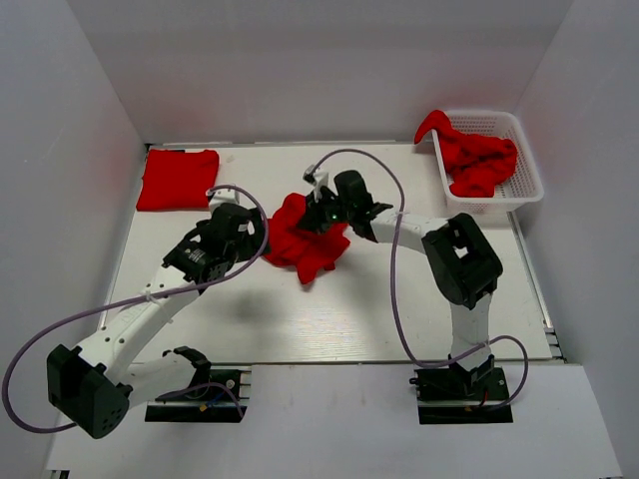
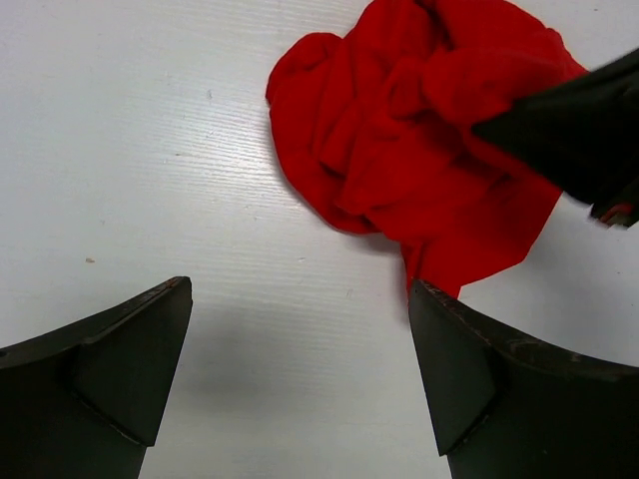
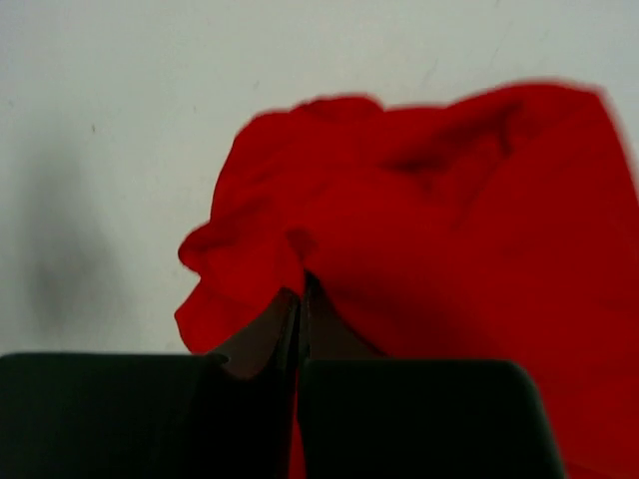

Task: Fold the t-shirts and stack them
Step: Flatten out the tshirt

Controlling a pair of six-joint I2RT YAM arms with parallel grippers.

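Left jaws: The left jaws are wide open, with nothing between them. They hang well above the white desk (image 2: 150, 150), just beside the near edge of the crumpled t-shirt (image 2: 419, 150). One finger (image 2: 449, 349) looks right by the bottom of the cloth. It is not clear if it touches.

Right jaws: The right jaws are pressed tight together, with a pinch of the crumpled t-shirt caught between them. The red cloth bunches up around their tips.

Crumpled t-shirt: It lies in a messy red heap in the middle of the desk, between the left arm (image 1: 150, 299) and the right arm (image 1: 439, 239). The right arm reaches over it from the right side.

Folded t-shirt: The folded t-shirt (image 1: 178, 178) lies flat, a neat red square, at the far left corner of the desk. It is well apart from the heap.

Basket: The white basket (image 1: 526, 165) stands at the far right corner of the desk. Inside are red t-shirts (image 1: 477, 160) in a loose pile. One part hangs over the left rim.

Hard to see: The right wrist view is blurry, and red cloth fills much of it. In the top view the tips of the right jaws are hidden by the arm and the cloth. In the left wrist view the right arm is only a dark shape, cut off at the right edge. How many t-shirts are in the basket cannot be told.
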